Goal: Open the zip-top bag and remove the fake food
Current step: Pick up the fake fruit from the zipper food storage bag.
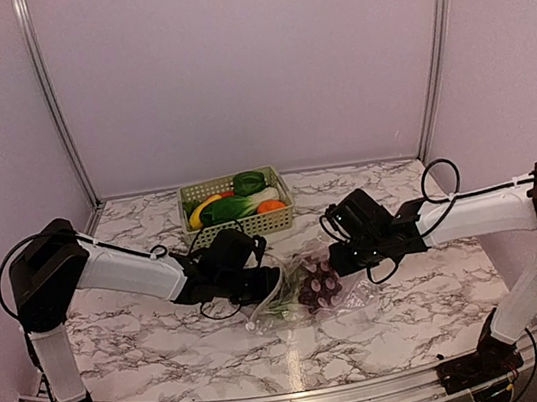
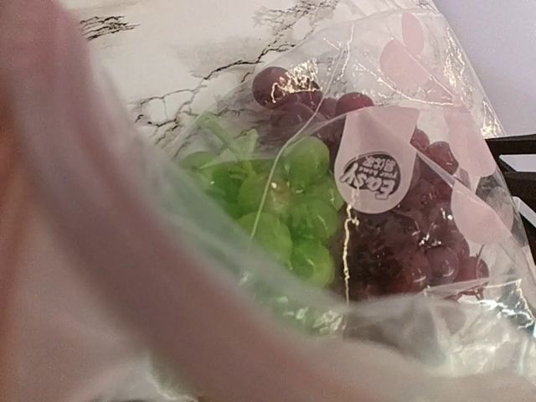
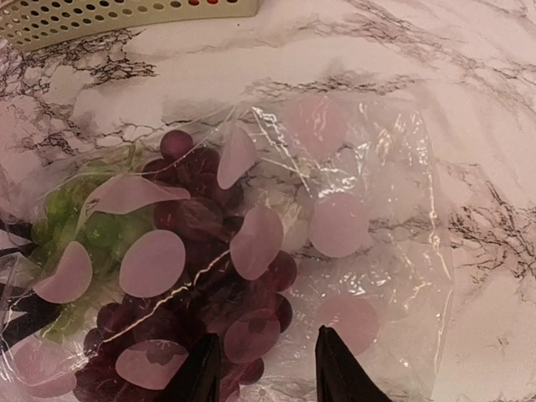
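The zip-top bag (image 1: 307, 291) lies on the tabletop (image 1: 166, 327) before the basket (image 1: 242, 228), grapes (image 2: 402, 260) inside. We see our right gripper (image 3: 266, 373) over it, jaws partly apart. The left gripper (image 1: 273, 283) at the bag's edge is fairly wide open.

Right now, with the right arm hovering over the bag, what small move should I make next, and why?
Probably lower the right fingers and pinch the loose plastic of the bag beside the purple grapes. The fingers are open just above it, holding nothing, and the purple and green grapes are still inside, so the bag needs steadying.
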You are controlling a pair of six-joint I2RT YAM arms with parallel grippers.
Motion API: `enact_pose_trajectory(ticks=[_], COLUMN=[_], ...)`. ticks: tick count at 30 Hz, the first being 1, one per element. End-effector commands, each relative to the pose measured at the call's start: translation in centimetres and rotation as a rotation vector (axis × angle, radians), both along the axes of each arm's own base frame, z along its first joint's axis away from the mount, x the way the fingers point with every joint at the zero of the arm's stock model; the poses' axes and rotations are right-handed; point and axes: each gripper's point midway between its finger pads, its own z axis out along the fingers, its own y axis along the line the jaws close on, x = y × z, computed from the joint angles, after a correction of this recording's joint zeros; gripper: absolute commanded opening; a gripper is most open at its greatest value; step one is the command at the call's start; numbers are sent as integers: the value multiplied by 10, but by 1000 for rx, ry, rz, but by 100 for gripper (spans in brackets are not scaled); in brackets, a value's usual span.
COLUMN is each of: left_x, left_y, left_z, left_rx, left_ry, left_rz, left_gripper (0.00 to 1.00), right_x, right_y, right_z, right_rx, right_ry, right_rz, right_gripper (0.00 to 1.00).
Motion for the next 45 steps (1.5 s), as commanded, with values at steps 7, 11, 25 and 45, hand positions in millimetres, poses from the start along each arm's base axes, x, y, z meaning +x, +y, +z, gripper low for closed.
enact_pose_trajectory(ticks=[7,11,25,45], left_x=[3,3,13,-5], left_y=[16,11,15,20], left_z=[-39,-47,-29,19], left_rx=[419,470,522,196], left_ry=[-119,-146,-252,-162], left_rz=[-10,-24,29,24], left_gripper=[70,70,36,23], right_x=[5,5,4,3], right_y=[-1,-2,-7,-8], right_z=[1,-2,-5,-22], right_rx=[50,48,51,32], right_ry=[-11,-7,-6,24], right_rz=[-24,-26,-35,-36], right_gripper=[37,37,37,36])
